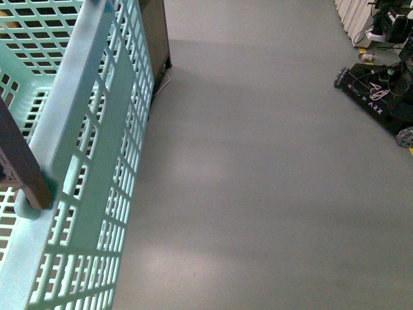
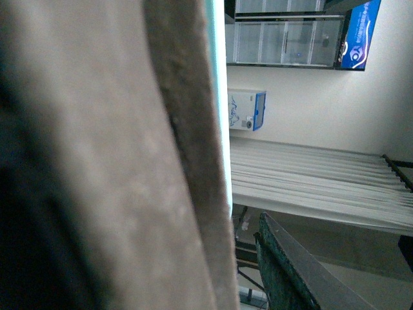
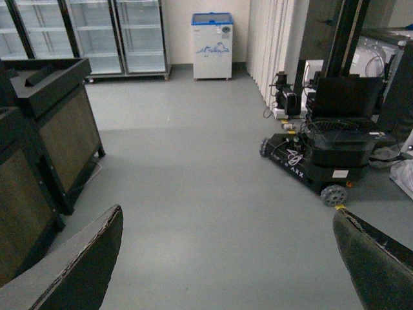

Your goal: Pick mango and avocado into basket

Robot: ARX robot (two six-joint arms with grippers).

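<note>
The pale turquoise basket [image 1: 97, 161] fills the left of the front view, held off the grey floor, its brown handle [image 1: 22, 161] joining the rim. In the left wrist view the brown handle [image 2: 129, 161] is very close and blurred, with a strip of turquoise basket [image 2: 218, 77] beside it. My left gripper [image 2: 213, 271] is shut on that handle; only one of its fingers [image 2: 290, 278] shows. My right gripper [image 3: 229, 258] is open over bare floor, with nothing between its fingers [image 3: 84, 271]. The mango and the avocado are out of view. Neither arm shows in the front view.
Dark wooden stands [image 3: 51, 123] are on one side of the floor, one just behind the basket [image 1: 155, 32]. A black wheeled ARX robot base [image 3: 322, 161] with cables sits on the other side [image 1: 381, 97]. Glass-door fridges [image 3: 97, 32] and a white-and-blue bin [image 3: 213, 45] line the far wall.
</note>
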